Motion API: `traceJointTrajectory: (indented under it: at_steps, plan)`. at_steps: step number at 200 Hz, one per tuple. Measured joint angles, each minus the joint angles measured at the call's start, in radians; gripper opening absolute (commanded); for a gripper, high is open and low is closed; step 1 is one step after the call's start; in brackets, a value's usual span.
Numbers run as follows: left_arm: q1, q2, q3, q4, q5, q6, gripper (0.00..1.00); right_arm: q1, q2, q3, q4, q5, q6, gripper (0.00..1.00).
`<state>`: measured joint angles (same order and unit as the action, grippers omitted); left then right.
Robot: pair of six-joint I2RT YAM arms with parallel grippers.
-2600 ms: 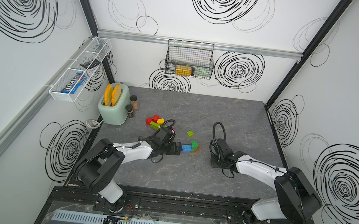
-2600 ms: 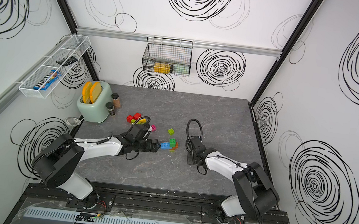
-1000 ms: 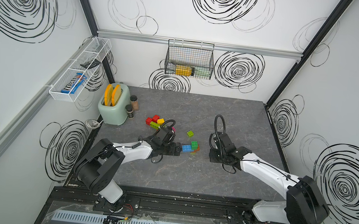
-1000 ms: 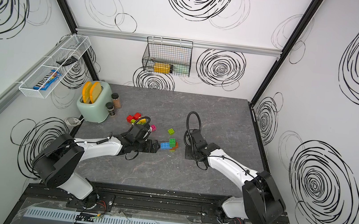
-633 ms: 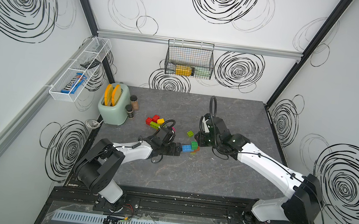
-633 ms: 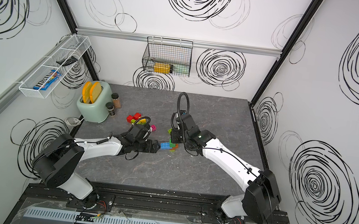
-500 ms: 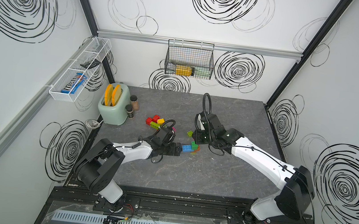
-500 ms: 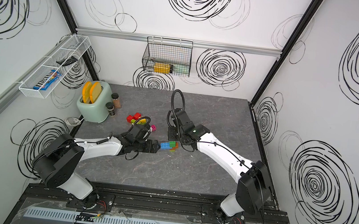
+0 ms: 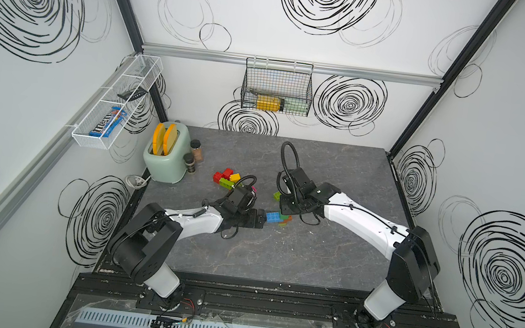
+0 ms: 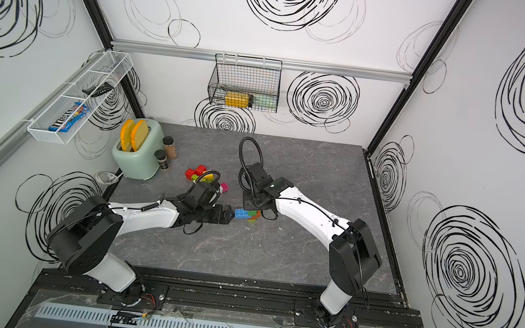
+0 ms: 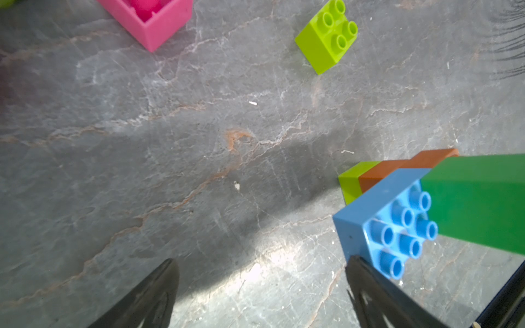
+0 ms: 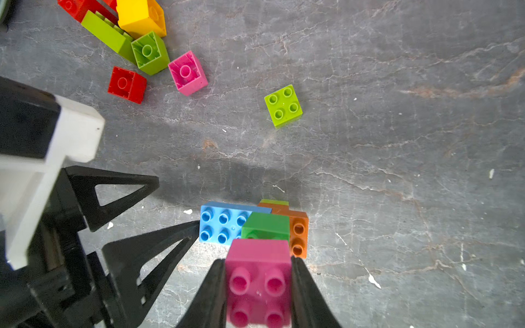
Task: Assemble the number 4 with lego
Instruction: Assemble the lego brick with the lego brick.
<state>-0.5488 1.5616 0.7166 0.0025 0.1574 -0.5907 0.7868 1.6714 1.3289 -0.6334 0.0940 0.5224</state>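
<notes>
The right gripper point(image 12: 258, 259) has its fingers clamped on a square pink brick point(image 12: 258, 281), studs facing the wrist camera. Directly ahead of it on the tabletop point(image 12: 397, 170) lies the part-built figure: a blue oblong brick point(image 12: 220, 224) with a green brick point(image 12: 265, 225) on top and an orange brick point(image 12: 298, 234) alongside. In the right wrist view the pink brick's front edge meets the green brick; whether they touch I cannot tell. The left gripper point(image 12: 178, 201) has its fingers wide apart, and one fingertip appears to rest against the blue brick's short end, in line with its long axis, probably bracing it. The spare bricks point(image 9: 226, 177) lie mostly bunched together.
</notes>
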Motion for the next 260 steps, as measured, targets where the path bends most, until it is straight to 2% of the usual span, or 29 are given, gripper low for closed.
traceJointTrajectory:
  at_steps: [114, 176, 260]
  plan:
    - [0.0, 0.0, 0.0, 0.0, 0.003, 0.0, 0.96, 0.001, 0.027, -0.002, 0.002, 0.002, -0.001, 0.0]
    - [0.002, 0.0, 0.002, -0.002, 0.003, 0.002, 0.96, 0.021, 0.067, 0.024, -0.032, 0.039, -0.061, 0.0]
    - [0.008, 0.0, 0.011, -0.004, 0.004, 0.004, 0.96, 0.027, 0.06, -0.033, 0.018, 0.063, -0.059, 0.0]
